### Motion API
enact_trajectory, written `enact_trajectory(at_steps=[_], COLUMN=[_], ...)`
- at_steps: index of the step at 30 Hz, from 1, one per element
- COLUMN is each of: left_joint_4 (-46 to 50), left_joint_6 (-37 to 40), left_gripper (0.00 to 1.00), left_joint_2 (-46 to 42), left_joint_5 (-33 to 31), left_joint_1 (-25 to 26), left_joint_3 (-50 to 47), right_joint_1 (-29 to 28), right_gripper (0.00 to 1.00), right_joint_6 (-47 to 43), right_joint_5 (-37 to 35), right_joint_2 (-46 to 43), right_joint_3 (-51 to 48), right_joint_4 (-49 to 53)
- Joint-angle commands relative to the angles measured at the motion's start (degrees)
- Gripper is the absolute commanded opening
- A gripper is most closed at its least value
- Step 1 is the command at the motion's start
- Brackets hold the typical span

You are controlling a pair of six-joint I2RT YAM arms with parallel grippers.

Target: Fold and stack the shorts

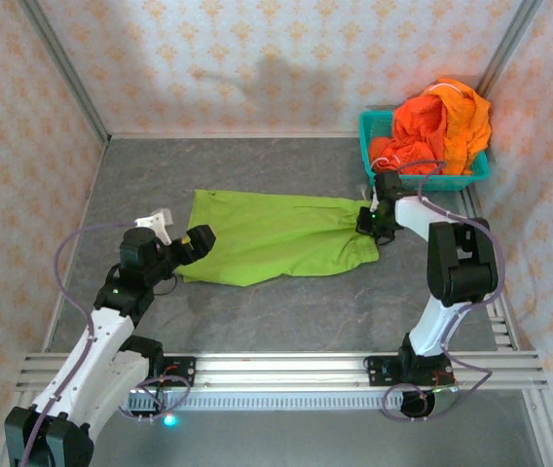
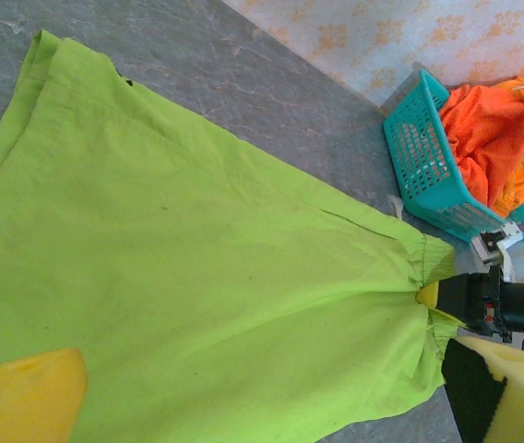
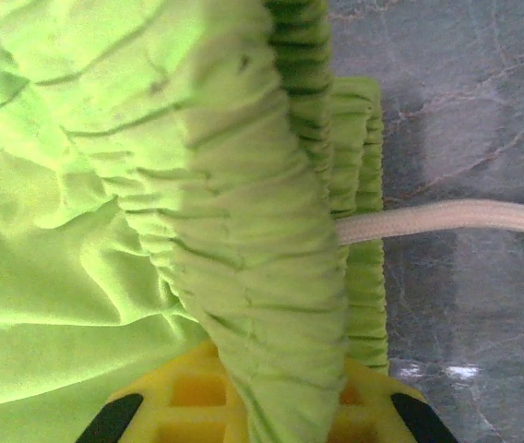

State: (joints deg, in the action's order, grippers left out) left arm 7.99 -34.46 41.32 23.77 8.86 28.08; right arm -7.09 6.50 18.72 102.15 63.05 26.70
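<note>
Right gripper (image 1: 372, 222) clamped on the waist of the lime green shorts (image 1: 276, 238).

From the right wrist view, gathered elastic waistband (image 3: 244, 231) pinched between the yellow pads (image 3: 188, 392), with a white drawstring (image 3: 446, 220) lying out to the right over the grey table (image 3: 465, 111). Lime green shorts spread flat in the middle of the table, waist at the right, leg ends at the left. Left gripper (image 1: 199, 243) with jaws spread wide and nothing held, placed at the near left edge of the cloth; well above it, not touching it. Orange shorts (image 1: 442, 126) heaped in the teal basket (image 1: 452, 181) at the far right corner, just beyond the right gripper, some cloth hanging over the rim.
</note>
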Motion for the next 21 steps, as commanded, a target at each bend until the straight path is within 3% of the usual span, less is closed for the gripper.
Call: enact_trajectory(at_steps=[1, 8, 21], left_joint_4=[0.0, 0.34, 0.47], left_joint_6=[1.4, 1.51, 1.5], left_gripper=[1.0, 1.0, 1.0], left_joint_2=[0.15, 0.25, 0.36], left_joint_5=[-0.89, -1.32, -1.47], left_joint_1=[-0.25, -0.33, -0.29], left_joint_3=[1.49, 1.94, 2.24], right_joint_1=[-1.35, -5.53, -7.44], right_gripper=[0.0, 0.0, 0.0], right_joint_6=[-3.14, -8.68, -18.05], right_joint_5=[-11.29, -27.05, -48.72], right_joint_2=[-0.46, -6.05, -10.48], right_joint_3=[0.51, 6.16, 19.22], right_joint_4=[6.81, 17.24, 32.41])
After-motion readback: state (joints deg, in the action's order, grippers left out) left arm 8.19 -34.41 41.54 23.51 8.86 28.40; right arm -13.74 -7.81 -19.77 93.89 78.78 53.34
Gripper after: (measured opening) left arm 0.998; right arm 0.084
